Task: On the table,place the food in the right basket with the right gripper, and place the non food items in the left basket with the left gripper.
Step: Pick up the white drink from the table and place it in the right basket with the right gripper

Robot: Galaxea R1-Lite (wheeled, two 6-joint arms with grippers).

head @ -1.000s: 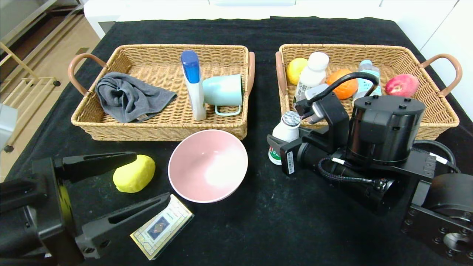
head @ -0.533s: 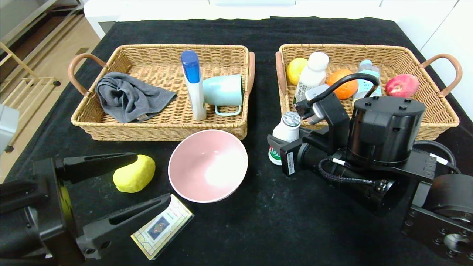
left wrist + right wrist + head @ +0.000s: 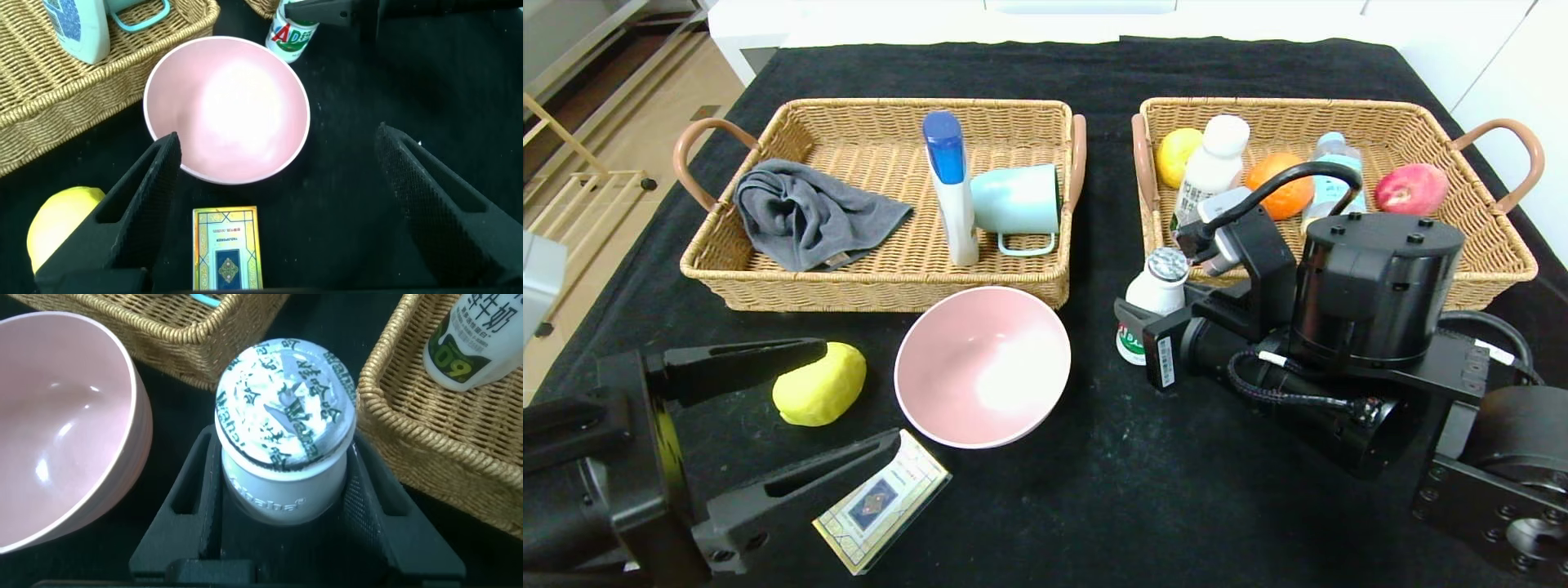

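The right gripper (image 3: 282,539) is clamped on the small white plastic yogurt-drink bottle with a printed foil lid (image 3: 1152,304). The bottle stands upright on the black tablecloth (image 3: 1111,490), just outside the near left corner of the right wicker basket (image 3: 1486,269), toward the table's near edge. In the right wrist view both black fingers (image 3: 189,508) press against the bottle's sides below the lid.

The left gripper (image 3: 768,425) hangs over the table's near left corner with its fingers spread wide and nothing held. Below it lie the yellow lemon-shaped fruit (image 3: 819,395), the pink round bowl (image 3: 982,365) and the small printed card box (image 3: 880,500).

Probable faults from here:

- Basket strike — the bottle sits close to the woven wall; too low a lift would likely catch the rim and tip the bottle.
- Slip — the smooth round body may rotate or slide out of the fingers.
- Crowded drop zone — the tall white milk bottle (image 3: 1210,167) inside the basket stands close by and could be knocked over.
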